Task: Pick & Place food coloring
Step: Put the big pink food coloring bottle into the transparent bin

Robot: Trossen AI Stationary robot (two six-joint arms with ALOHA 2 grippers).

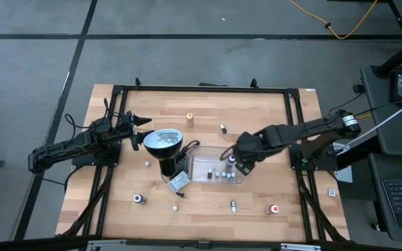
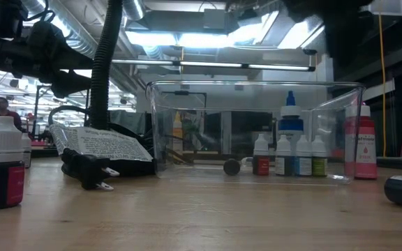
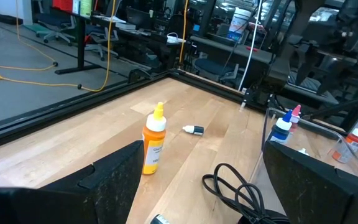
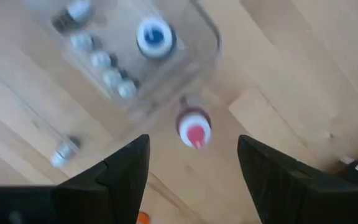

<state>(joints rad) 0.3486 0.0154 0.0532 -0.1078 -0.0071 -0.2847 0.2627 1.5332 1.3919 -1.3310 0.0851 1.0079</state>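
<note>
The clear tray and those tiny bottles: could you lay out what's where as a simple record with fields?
clear tray: near the table's middle, beside the black lamp
bottles in tray: a row of small ones standing, with a taller blue-capped bottle behind them
orange bottle: upright on the table, outside the tray
red-capped bottle: just outside the tray's wall, under the right gripper
right gripper: open, empty, over the tray's edge
left gripper: open, waiting by the lamp
</note>
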